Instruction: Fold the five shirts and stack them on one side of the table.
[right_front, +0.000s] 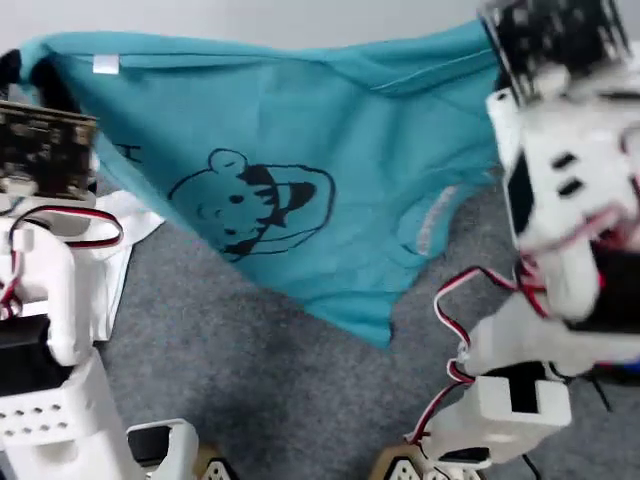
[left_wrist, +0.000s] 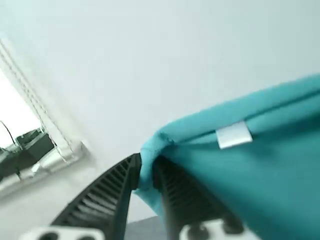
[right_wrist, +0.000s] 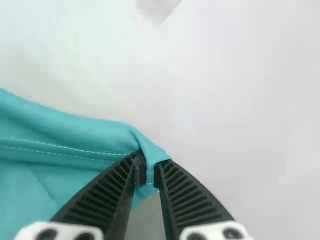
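The teal shirt (right_front: 300, 190) hangs spread across the upper half of the high view, over the grey table (right_front: 270, 380). The left gripper (left_wrist: 145, 172) pinches its upper-left corner and the right gripper (right_wrist: 146, 172) its upper-right corner, both clamped narrow on the fabric. A white shirt (right_front: 125, 225) lies at the left edge.

The left tool (left_wrist: 146, 162) pinched a hemmed corner of the teal shirt (left_wrist: 250, 175) between its two black ribbed fingers (left_wrist: 112, 192). The tips were closed on the cloth near the middle of the frame. From the pinch, the shirt's folded edge ran taut out to the frame's edge, with a small white tag (left_wrist: 233, 135) sewn just beside it. Behind it was a pale wall (left_wrist: 150, 60). A white blind (left_wrist: 37, 107) hung there, with dark, blurred clutter (left_wrist: 25, 145) beside it.
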